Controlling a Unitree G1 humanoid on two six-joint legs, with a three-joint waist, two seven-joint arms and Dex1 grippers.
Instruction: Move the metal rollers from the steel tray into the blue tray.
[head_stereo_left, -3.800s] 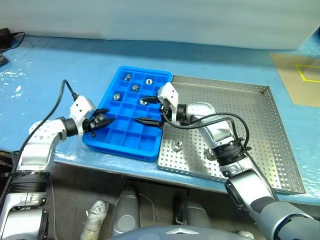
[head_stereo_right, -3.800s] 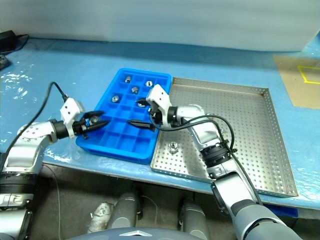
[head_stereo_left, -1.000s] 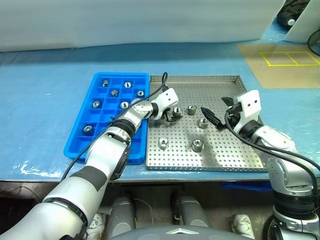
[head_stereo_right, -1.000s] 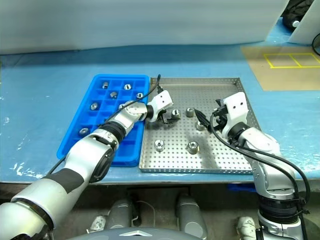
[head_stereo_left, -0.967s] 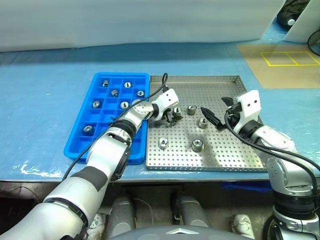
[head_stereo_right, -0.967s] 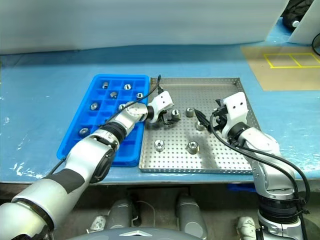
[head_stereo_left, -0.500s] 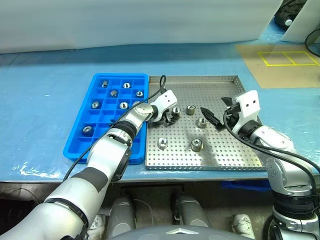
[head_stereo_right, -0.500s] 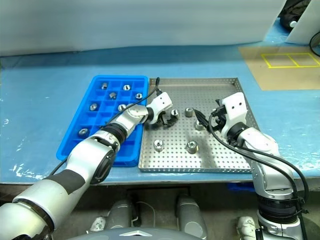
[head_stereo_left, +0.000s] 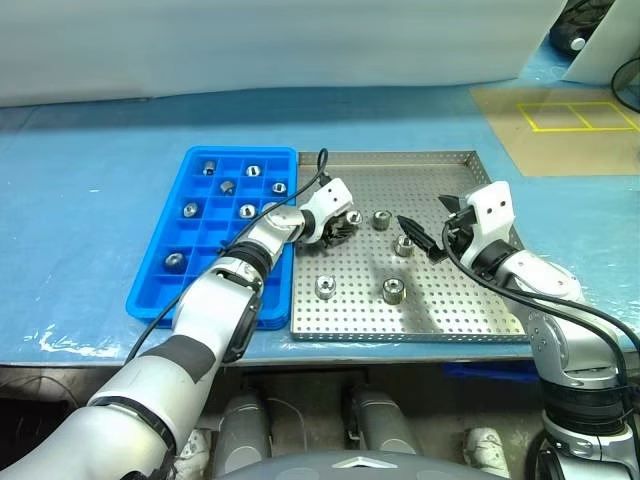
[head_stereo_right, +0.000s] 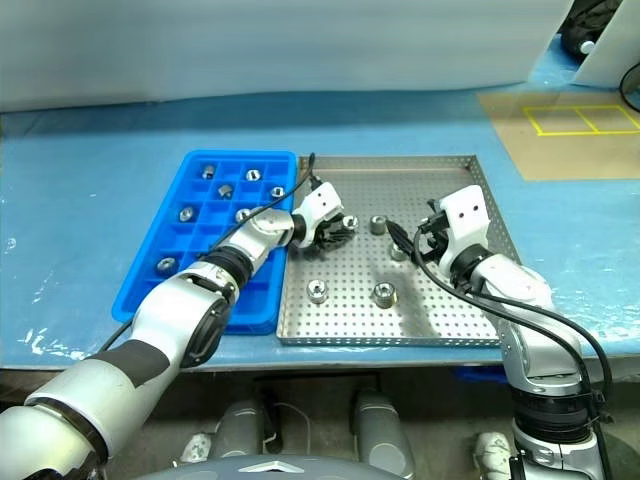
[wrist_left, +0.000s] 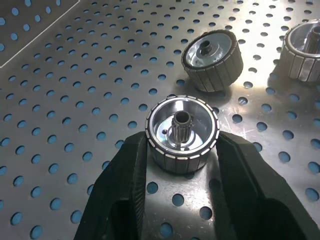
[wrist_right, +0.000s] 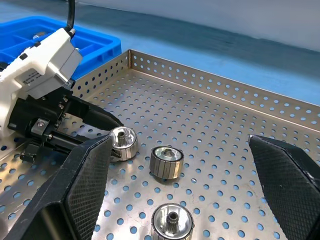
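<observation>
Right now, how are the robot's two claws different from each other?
The left claw is shut on a metal roller that sits on the steel tray; the right claw is wide open and holds nothing. The left claw reaches in from the blue tray side, while the right claw comes from the opposite side, with rollers lying ahead of it. Both have two black fingers and are over the steel tray.

A light blue covered table (head_stereo_left: 90, 150) is carrying a bright blue compartmented plastic tray (head_stereo_left: 160, 290) and a large square perforated steel tray (head_stereo_left: 480, 310), lying side by side, touching, near its front edge; a tan cardboard sheet (head_stereo_left: 510, 115) is lying at its far right corner.
</observation>
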